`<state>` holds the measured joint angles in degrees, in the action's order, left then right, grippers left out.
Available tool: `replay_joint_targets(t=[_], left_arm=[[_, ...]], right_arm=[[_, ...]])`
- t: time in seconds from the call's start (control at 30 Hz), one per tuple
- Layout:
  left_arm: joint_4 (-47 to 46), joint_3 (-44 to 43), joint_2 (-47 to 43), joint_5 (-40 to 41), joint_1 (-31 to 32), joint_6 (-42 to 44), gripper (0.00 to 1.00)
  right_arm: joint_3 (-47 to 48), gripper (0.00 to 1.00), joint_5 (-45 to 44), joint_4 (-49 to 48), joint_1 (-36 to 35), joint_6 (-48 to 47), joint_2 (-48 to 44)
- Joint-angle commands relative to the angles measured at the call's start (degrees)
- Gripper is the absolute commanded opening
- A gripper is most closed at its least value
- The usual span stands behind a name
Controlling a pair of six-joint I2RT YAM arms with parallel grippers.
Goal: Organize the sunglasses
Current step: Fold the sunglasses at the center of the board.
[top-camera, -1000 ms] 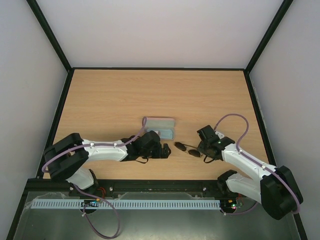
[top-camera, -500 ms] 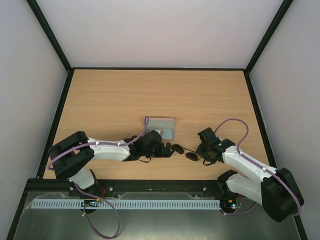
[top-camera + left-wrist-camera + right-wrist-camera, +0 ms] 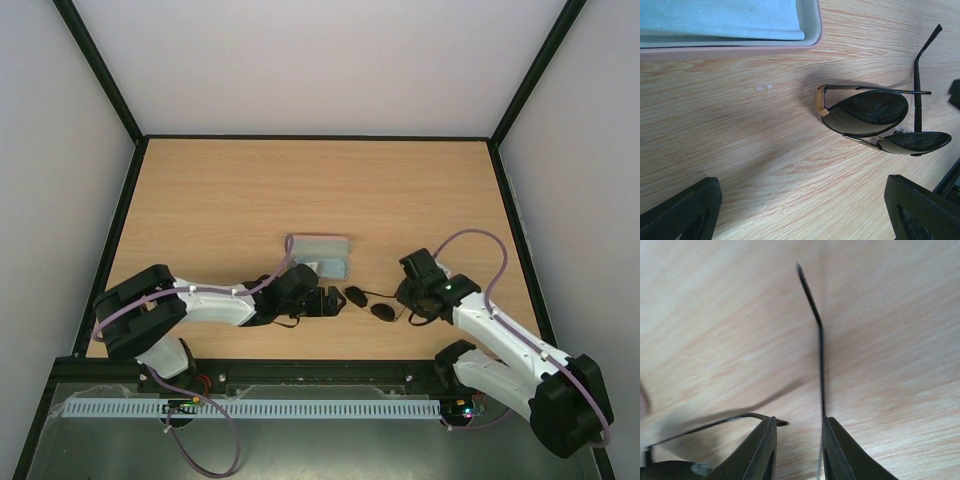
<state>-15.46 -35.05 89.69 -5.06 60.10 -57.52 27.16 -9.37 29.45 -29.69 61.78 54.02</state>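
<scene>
In the last second the sunglasses (image 3: pixel 368 303) have slid along the tabletop (image 3: pixel 250 190) toward the glasses case (image 3: pixel 320 245). They now lie just off its near right corner, apart from it. The right hand (image 3: pixel 408 300) has not come in with them but stays at their far end from the case.

In the right wrist view its fingers are only narrowly parted. One slim temple arm (image 3: pixel 821 355) runs down between them, close against one inner face. Bare wood shows across the rest of the gap, so it straddles the arm and does not pinch it.

The left hand (image 3: pixel 333 300) sits on the case side of the glasses, fingers spread wide, holding nothing. Its wrist view shows the lenses (image 3: pixel 867 112) flat on the wood ahead. One temple is folded along the frame and the other sticks out away from the case. The case lies open with a light blue cloth (image 3: pixel 715 17) inside.

The shift has likely put the glasses within reach of both hands and close to the case. The open temple probably needs folding before they go in. A thin wire arm could slip or bend if squeezed off-centre.
</scene>
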Motion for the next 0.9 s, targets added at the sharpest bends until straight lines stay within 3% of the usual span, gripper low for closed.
replay_joint_targets(t=[0.0,0.07,0.2,0.27,0.43,0.6,0.87], left_arm=[[4.2,1.7,-1.0,0.1,-0.1,-0.4,0.91],[4.3,1.7,-1.2,0.1,0.0,-0.5,0.9],[4.2,1.7,-0.8,0.2,0.2,-1.0,0.85],[3.8,1.6,-0.4,0.1,0.4,-1.3,0.78],[3.1,0.8,1.7,0.2,1.7,-2.5,0.67],[3.1,-0.6,3.8,0.3,2.8,-3.1,0.68],[4.1,-2.7,5.8,0.5,3.9,-3.0,0.78]], right_arm=[[5.9,0.27,-6.2,7.1,-0.2,-2.9,-1.3],[7.5,0.27,-7.0,6.4,0.1,-5.2,0.1],[11.0,0.15,-6.0,3.5,0.5,-9.8,6.5],[12.7,0.1,-5.7,2.6,0.6,-11.6,9.9],[14.5,0.1,-4.4,0.3,0.8,-14.9,15.7],[14.8,0.12,-2.3,-0.8,1.1,-17.1,19.8],[10.4,0.12,4.5,-3.4,1.1,-18.9,20.4]])
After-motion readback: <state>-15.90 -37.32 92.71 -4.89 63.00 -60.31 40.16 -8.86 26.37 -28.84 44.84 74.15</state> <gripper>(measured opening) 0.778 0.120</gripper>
